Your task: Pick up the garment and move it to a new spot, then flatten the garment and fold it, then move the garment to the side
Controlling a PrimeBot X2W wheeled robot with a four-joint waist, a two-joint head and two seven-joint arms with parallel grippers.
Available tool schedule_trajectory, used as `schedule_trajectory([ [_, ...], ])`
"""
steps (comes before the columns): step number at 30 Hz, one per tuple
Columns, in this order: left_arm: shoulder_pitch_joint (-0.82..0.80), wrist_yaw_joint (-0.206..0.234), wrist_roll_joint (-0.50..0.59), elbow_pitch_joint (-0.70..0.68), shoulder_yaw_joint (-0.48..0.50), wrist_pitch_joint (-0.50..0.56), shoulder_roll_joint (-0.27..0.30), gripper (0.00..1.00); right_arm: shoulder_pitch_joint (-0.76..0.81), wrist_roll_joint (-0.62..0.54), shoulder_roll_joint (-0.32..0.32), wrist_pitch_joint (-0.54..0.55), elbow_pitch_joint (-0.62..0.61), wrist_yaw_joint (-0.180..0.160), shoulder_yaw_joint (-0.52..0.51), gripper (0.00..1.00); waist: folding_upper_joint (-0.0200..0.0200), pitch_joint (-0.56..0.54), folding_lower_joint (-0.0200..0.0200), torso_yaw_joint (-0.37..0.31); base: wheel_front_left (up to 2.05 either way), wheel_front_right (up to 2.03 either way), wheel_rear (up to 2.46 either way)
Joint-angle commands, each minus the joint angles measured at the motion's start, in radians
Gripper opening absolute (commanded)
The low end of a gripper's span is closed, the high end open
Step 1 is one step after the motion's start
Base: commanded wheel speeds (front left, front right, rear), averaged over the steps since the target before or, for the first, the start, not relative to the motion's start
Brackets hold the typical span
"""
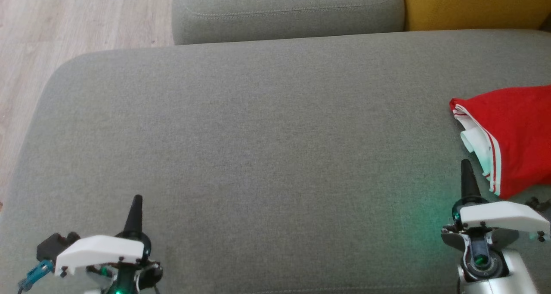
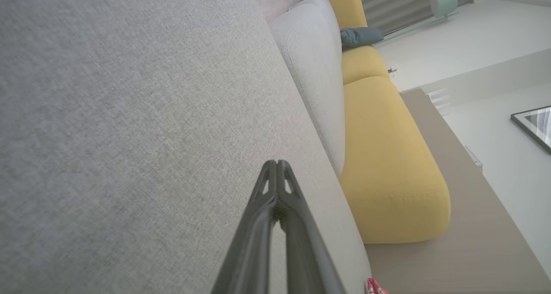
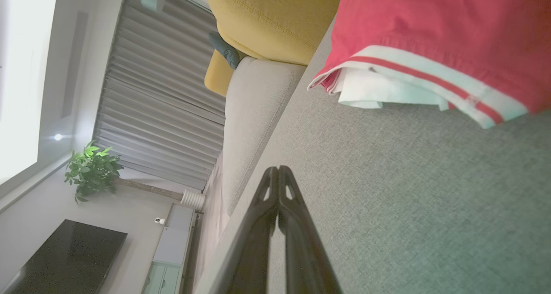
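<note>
Left gripper [image 1: 136,201]: its two dark fingers are pressing together at the tips and are gripping nothing. It is sitting at the lower left of the head view and pointing across the seat.

Right gripper [image 1: 465,165]: its fingers are likewise meeting at the tips with nothing between them. It is sitting at the lower right of the head view, with a green glow falling on the fabric beside it.

Garment [image 1: 512,134]: it is lying on the seat at the right edge of the head view, partly cut off by the frame. It is lying just ahead and to the right of the right gripper, near it but not touching.

Garment's look: it is bright red and lying in loose folded layers. A white band carrying a thin red stripe is running along its near edge, and plain white cloth is poking out from under that edge. In the right wrist view the trim is curving over the grey fabric, well clear of the fingertips.

Seat [image 1: 258,134]: a broad grey woven surface is stretching under both grippers.

Grey cushion [image 1: 284,10]: it is standing behind the seat.

Yellow cushion [image 1: 473,5]: it is sitting beside the grey one, to the right.

Floor [image 1: 64,27]: pale wood is showing at the upper left.
</note>
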Motion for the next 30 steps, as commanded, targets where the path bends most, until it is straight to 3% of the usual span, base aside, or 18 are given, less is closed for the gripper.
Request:
schedule_trajectory([
  [1, -0.059, -0.011, -0.033, -0.043, 0.038, 0.008, 0.015, 0.00, -0.019, 0.037, -0.004, 0.011, -0.049, 0.005, 0.009, 0.00, 0.0000, -0.001, 0.0000, 0.001, 0.00, 0.00, 0.00],
  [30, -0.072, -0.057, -0.332, -0.088, 0.097, 0.091, 0.020, 0.00, 0.026, 0.372, -0.004, 0.091, -0.154, 0.006, -0.029, 0.00, 0.0000, -0.011, 0.0000, 0.012, 0.00, 0.00, 0.00],
])
